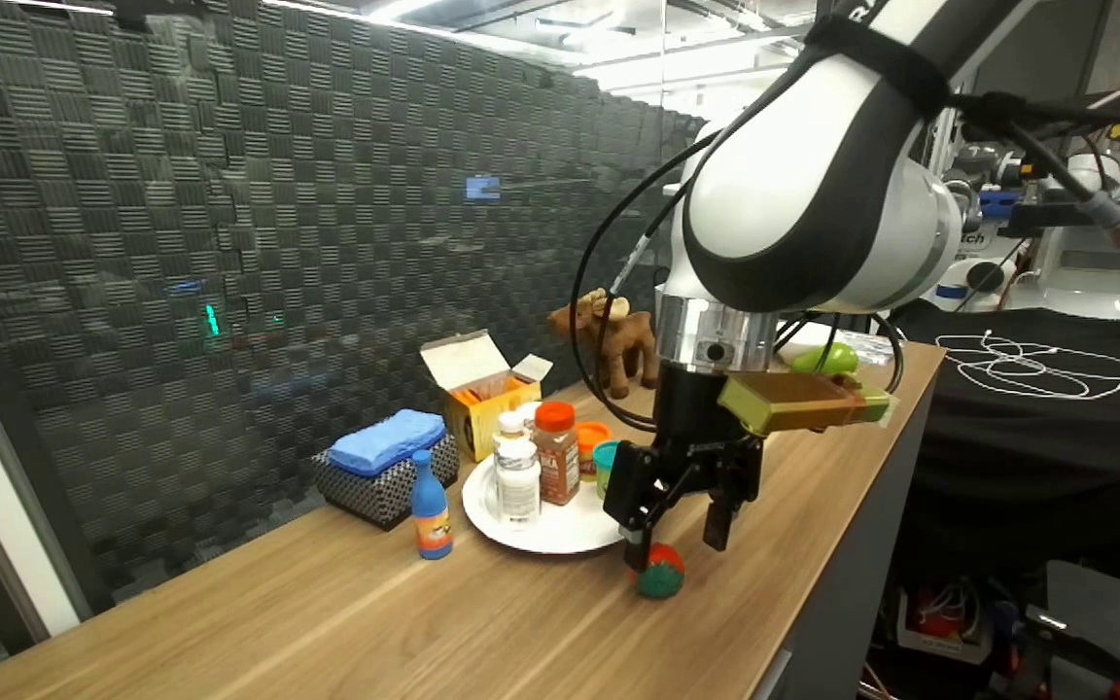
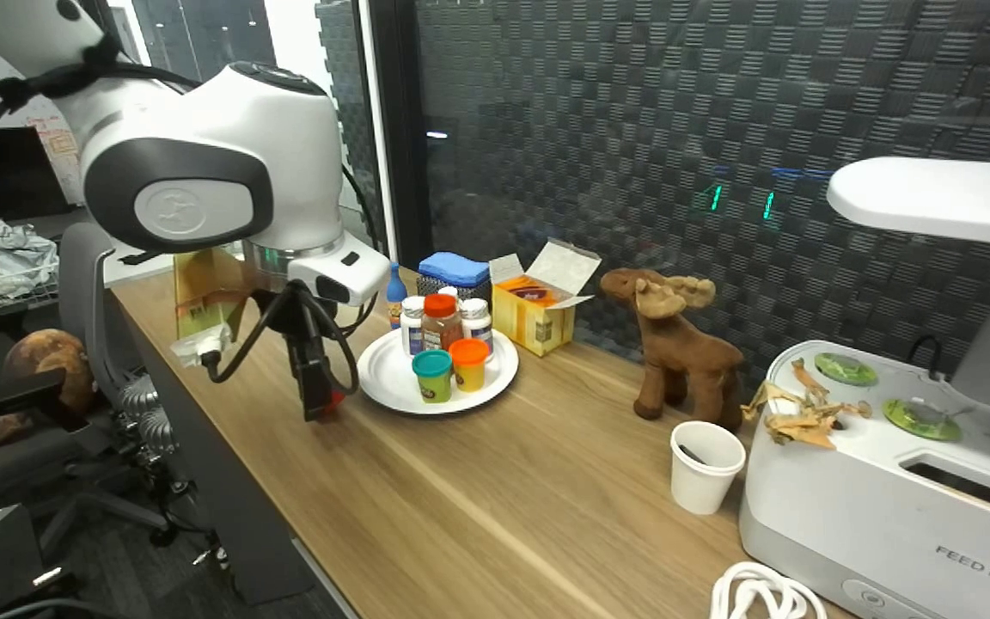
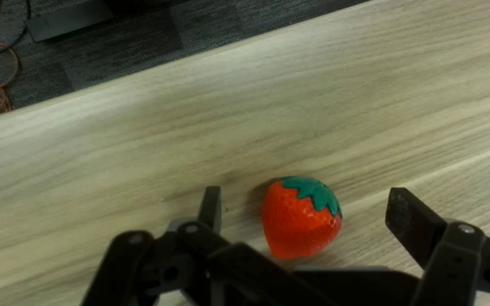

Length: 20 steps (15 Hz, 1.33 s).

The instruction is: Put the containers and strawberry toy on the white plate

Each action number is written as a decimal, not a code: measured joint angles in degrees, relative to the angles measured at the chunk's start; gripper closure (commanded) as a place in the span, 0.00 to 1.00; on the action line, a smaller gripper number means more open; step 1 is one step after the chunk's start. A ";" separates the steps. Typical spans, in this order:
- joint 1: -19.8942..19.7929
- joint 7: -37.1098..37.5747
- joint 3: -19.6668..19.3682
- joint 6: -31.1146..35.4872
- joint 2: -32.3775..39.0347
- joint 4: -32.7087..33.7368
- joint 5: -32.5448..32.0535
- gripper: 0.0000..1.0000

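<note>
Gripper point(image 3: 306, 212): jaws spread wide
Strawberry point(image 3: 298, 223): lower centre, wrist view, between them
Behind gripper: most of strawberry point(image 2: 335, 401), in an exterior view

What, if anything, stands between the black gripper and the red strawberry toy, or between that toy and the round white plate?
Nothing visible. In the wrist view, no object separates the open gripper from the strawberry toy; an exterior view shows none between toy and plate.

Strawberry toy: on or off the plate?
Off. In the wrist view the strawberry toy lies on the wood-grain countertop; the white plate sits apart in an exterior view.
</note>
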 measured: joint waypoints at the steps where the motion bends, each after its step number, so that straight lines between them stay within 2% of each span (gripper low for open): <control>1: 0.00 -0.30 0.01 0.17 0.61 0.38 0.00 0.00; 2: 0.00 -0.59 0.01 0.39 1.26 0.76 0.00 0.08; 3: 0.00 -0.80 0.03 0.64 1.87 1.10 0.00 0.28; 9: -0.01 -1.41 0.60 0.86 3.91 2.34 0.00 0.73; 20: 0.04 -2.30 1.76 2.94 -0.33 1.15 0.28 0.74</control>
